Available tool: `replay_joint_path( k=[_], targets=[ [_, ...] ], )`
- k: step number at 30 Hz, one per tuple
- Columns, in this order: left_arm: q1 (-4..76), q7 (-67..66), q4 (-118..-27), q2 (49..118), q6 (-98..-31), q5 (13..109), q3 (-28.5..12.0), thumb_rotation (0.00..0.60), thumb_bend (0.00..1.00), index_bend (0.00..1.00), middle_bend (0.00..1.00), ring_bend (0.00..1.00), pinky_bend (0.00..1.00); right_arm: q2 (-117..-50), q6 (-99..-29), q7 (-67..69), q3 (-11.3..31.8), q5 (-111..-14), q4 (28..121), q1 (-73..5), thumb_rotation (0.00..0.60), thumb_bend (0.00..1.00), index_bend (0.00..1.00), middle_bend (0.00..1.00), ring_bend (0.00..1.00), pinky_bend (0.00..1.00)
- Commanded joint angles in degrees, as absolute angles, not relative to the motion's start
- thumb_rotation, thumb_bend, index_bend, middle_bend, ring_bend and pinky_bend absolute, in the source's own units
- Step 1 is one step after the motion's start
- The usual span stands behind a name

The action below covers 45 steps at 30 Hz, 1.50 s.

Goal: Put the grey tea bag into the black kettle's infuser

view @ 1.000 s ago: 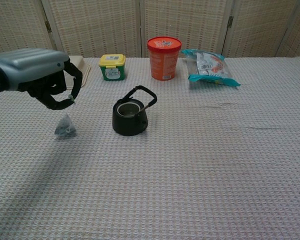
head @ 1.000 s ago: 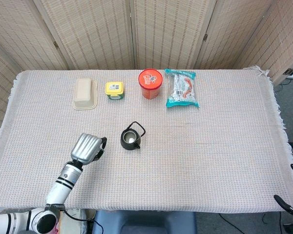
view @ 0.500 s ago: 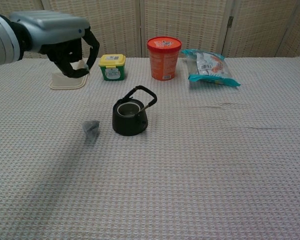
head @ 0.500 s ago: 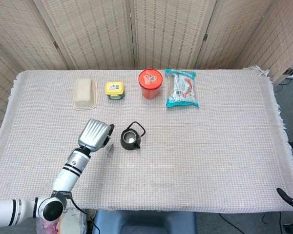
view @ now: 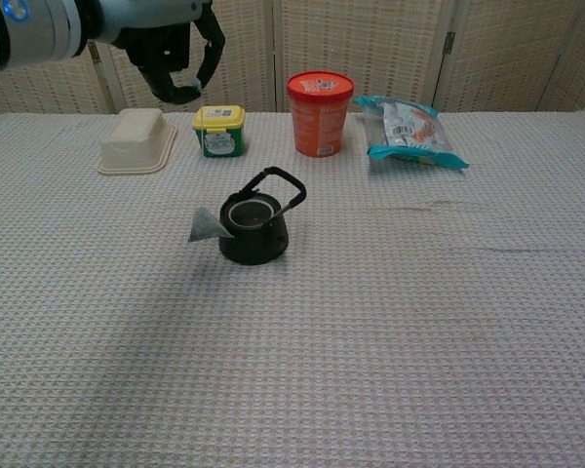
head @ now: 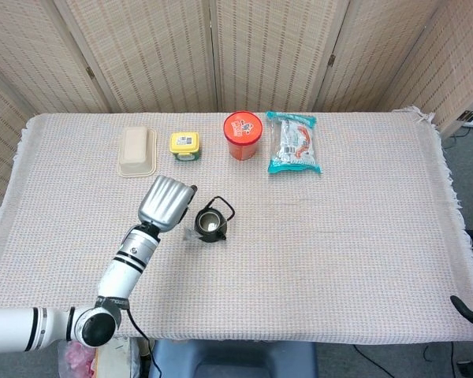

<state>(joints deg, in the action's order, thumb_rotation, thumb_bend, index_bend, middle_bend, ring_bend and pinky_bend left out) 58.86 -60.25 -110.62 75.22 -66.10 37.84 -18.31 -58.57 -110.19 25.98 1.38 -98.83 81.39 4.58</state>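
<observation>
One thin string is all that carries the small grey pyramid-shaped tea bag [view: 207, 225], which hangs from the left hand [view: 175, 54] and sits just left of the squat black metal kettle [view: 254, 230], level with its rim and seemingly touching its side. The left hand, raised high above the white woven tablecloth [view: 448, 312], pinches the top of the string [view: 201, 136] between curled fingers; the other fingers look drawn in too. The right hand shows only at the lower right edge of the head view.

The round infuser [view: 247, 212] lies open inside the kettle's mouth, with the arched black handle [view: 278, 181] tilted over its far right side. The bag is outside the opening, so the risks are plain: it appears tilted on its string, and a swinging bag may catch on the rim or drape down the outer wall if lowered from here. A sideways pull with the bag snagged could nudge the light kettle. The narrow opening leaves little margin, and the handle could foul the string if the hand travels too far right. A slack pinch would drop the bag onto the cloth.
</observation>
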Motion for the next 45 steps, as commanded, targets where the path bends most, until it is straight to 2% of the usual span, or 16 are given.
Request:
replay_joint_path(
  k=[1,10,14,19,37,45],
  targets=[
    [61.2,-61.3,-110.8,74.5,-65.5,35.3,-19.2,0.6,0.48,0.63,1.0,1.0,1.0,-58.5,-109.9,25.8,1.6,-98.4,81.7,4.6,0.6,0.1,0.0,0.0,0.0,0.0],
    [68.1,-64.4,-110.1,73.7,-64.3,28.8,-20.3,0.6,0.48,0.63,1.0,1.0,1.0,-57.9,-106.4,24.9,2.4,-96.3,83.4,3.5,0.6,0.1,0.0,0.0,0.0,0.0],
    [69.9,-64.2,-109.3,73.9,-63.3,27.8,-19.5,0.6,0.48,0.63,1.0,1.0,1.0,-57.7,-105.1,24.1,2.5,-96.1,84.1,3.0,0.6,0.1,0.0,0.0,0.0,0.0],
    [70.7,-62.9,-106.3,74.8,-62.2,27.9,-16.8,0.6,0.48,0.63,1.0,1.0,1.0,-57.9,-104.7,22.4,2.5,-96.4,84.7,2.9,0.6,0.1,0.0,0.0,0.0,0.0],
    [72.3,-59.8,-102.6,74.0,-63.0,30.3,-13.6,0.6,0.48,0.63,1.0,1.0,1.0,-57.9,-102.4,20.2,2.9,-95.6,86.2,2.3,0.6,0.1,0.0,0.0,0.0,0.0],
    [70.7,-55.5,-100.2,75.1,-61.8,32.6,-11.5,0.6,0.48,0.63,1.0,1.0,1.0,-58.1,-101.8,19.3,2.8,-95.7,86.5,2.2,0.6,0.1,0.0,0.0,0.0,0.0]
  ],
)
